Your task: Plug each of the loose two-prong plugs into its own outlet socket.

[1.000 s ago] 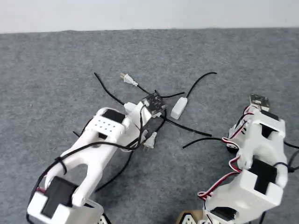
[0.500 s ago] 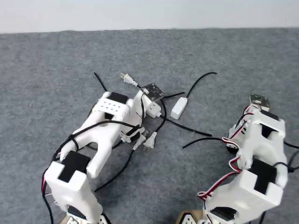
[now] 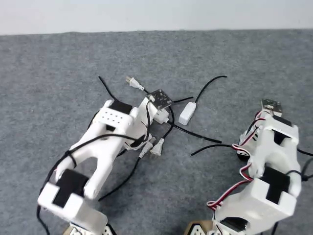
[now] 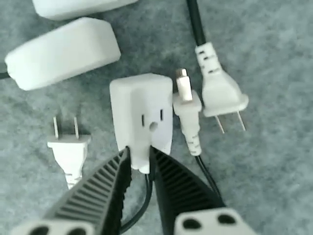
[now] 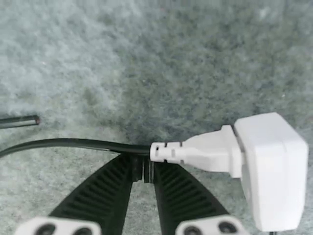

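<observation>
My left tool [image 4: 140,157] is clamped on the narrow rear end of a white outlet socket [image 4: 143,115], which lies on the grey tabletop [image 4: 274,186] with its slotted face up. Close against one flank of that socket lies a side-on plug [image 4: 188,112]; I cannot tell whether they touch. Just beyond it lies a flat plug [image 4: 222,95] on a black cord [image 4: 195,24], both prongs bare. On the socket's other flank a third plug [image 4: 68,147] lies apart from it, its prongs also bare and pointing the way the socket's front end points. Ahead of the socket lies a second socket block [image 4: 61,54], not touching it.

My right tool [image 5: 143,169] is closed on a black lead [image 5: 73,143] right behind the seated plug [image 5: 195,149], which is pushed home into the right-hand socket [image 5: 271,169]; both lie on the tabletop. A loose cable end [image 5: 19,121] lies off to one side, well apart from them.
</observation>
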